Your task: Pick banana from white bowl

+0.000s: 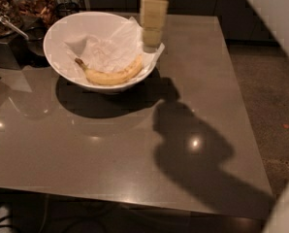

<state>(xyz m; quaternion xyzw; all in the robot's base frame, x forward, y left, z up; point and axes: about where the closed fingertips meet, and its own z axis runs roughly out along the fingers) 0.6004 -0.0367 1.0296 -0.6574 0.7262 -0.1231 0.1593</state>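
A curved yellow banana (111, 74) with a dark stem tip lies in the near right part of the white bowl (62, 28), on crumpled white paper (108, 47). The bowl stands at the back left of the brown table (135, 154). My gripper (152, 35) hangs from above at the bowl's right rim, just above and to the right of the banana's thick end. Its cream fingers (153, 13) point down. It holds nothing that I can see.
Glass jars of brown food (35, 4) and a metal spoon (11, 25) stand behind the bowl at the far left. A white part of the arm (275, 13) fills the top right corner. The table's right edge borders speckled floor (270, 96).
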